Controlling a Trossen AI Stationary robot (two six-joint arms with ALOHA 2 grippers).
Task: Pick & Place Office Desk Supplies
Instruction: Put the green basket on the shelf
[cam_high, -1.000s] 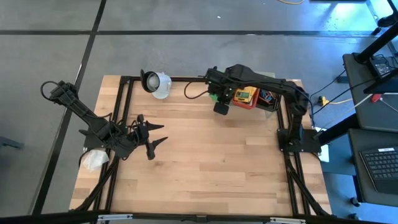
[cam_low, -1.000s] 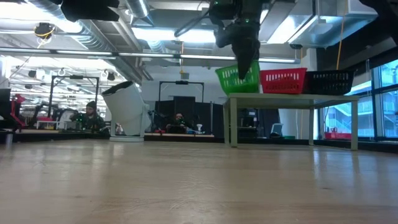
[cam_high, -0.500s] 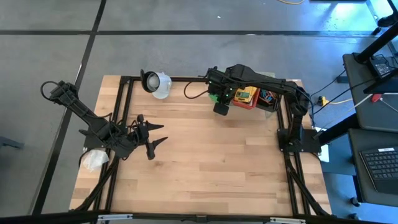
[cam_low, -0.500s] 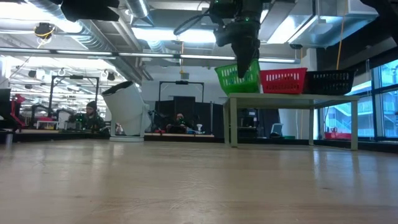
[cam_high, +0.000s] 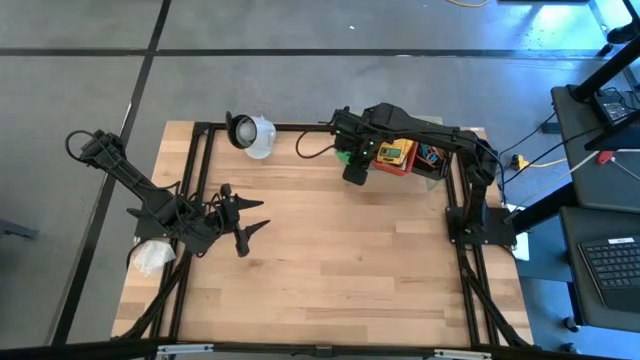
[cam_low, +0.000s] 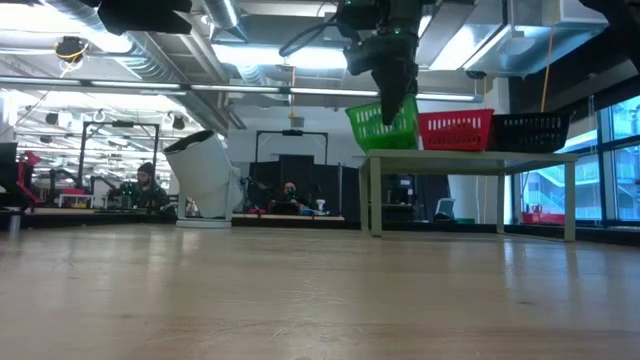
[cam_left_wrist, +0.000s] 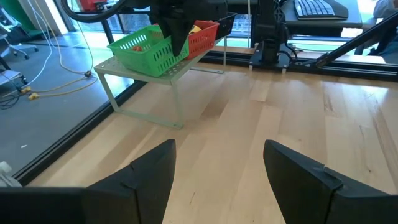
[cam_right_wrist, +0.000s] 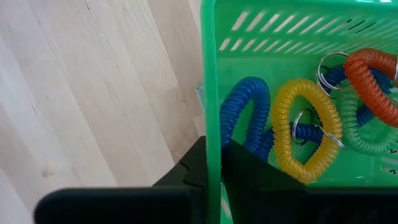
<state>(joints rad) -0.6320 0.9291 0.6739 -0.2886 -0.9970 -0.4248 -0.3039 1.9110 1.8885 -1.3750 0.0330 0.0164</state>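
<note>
Right gripper (cam_right_wrist: 213, 148) sits on the side wall of the green slotted plastic basket (cam_right_wrist: 261, 25), one finger inside and one outside, nipped together on the wall itself and not on any supply. The coiled stretchy bands, blue (cam_right_wrist: 245, 109), yellow (cam_right_wrist: 308, 127), orange (cam_right_wrist: 373, 78) and green (cam_right_wrist: 364, 134), lie loose inside that basket. Left gripper (cam_high: 245, 225) waits well away from the basket, spread wide and empty. I reckon I'm mid-pick: next I'd let go of the wall, shift inward over a coil and close on that.
</note>
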